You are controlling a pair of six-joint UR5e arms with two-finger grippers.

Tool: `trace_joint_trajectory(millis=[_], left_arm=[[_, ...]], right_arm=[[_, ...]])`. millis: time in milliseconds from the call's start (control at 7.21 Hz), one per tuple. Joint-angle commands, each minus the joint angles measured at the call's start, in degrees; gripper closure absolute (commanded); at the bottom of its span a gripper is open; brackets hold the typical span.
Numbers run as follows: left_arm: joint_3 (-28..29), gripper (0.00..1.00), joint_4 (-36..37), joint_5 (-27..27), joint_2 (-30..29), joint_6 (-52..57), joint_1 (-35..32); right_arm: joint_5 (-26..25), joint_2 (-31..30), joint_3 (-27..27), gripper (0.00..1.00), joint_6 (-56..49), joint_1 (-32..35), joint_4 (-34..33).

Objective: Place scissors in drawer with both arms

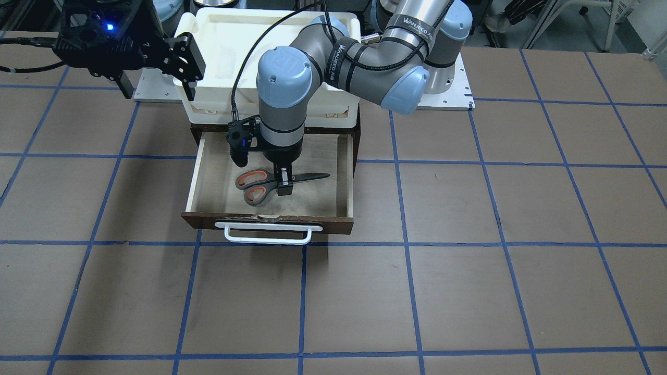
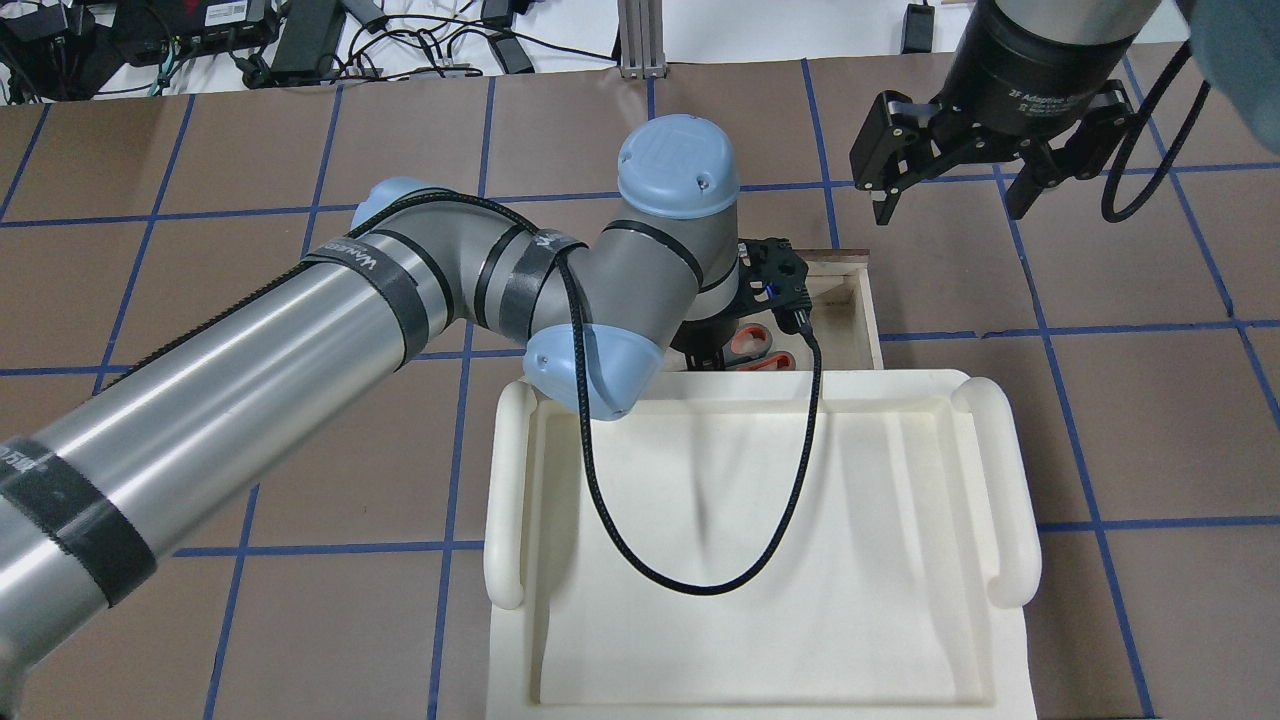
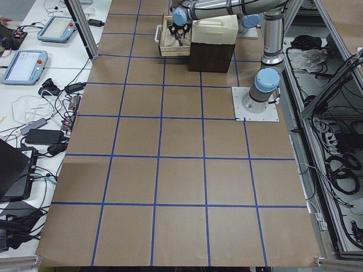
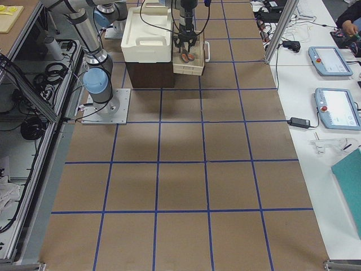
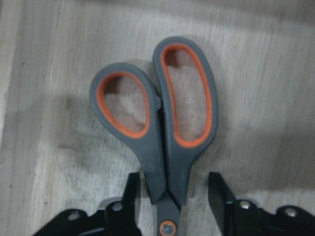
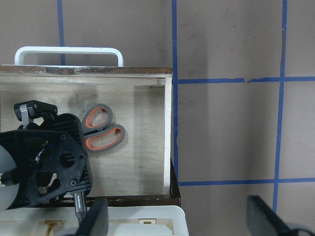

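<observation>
You can see the scissors [image 5: 170,162] lying flat on the pale floor of the open drawer [image 1: 344,172], near its middle. Their orange-lined loops point to the robot's right and the blades to its left. The left gripper [image 5: 173,184] reaches straight down into the drawer and straddles the scissors just by the pivot. Its jaws are released: in the wrist view one of the fingers [image 5: 220,194] stands clear of the shank with wood showing between, while the other sits close against the opposite side. The right gripper [image 2: 950,205] hangs high off to the right of the drawer, well apart from the scissors, with its jaws spread wide and nothing between them. The drawer's white handle [image 1: 266,240] is on its far side from the robot. A cream bin [image 2: 1010,480] sits on top of the cabinet behind it, on the brown table [image 1: 469,260].
</observation>
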Motion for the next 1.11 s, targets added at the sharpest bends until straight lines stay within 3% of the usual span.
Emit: trace_joint_trajectory(millis=[0, 416, 832, 970], left_arm=[[0.7, 0.13, 0.7, 0.1, 1.7, 0.7, 0.6], [5.8, 0.17, -0.2, 0.1, 1.4, 5.0, 3.7], [7.4, 0.17, -2.5, -0.7, 6.1, 5.3, 15.2], [8.4, 0.17, -6.6, -1.1, 8.2, 4.5, 19.1]], right_arm=[[0.0, 0.0, 0.0, 0.0, 0.0, -0.1, -0.1], [0.1, 0.1, 0.0, 0.0, 0.0, -0.1, -0.1], [0.1, 0.1, 0.0, 0.0, -0.1, -0.1, -0.1], [0.2, 0.1, 0.0, 0.0, 0.0, -0.1, -0.1]])
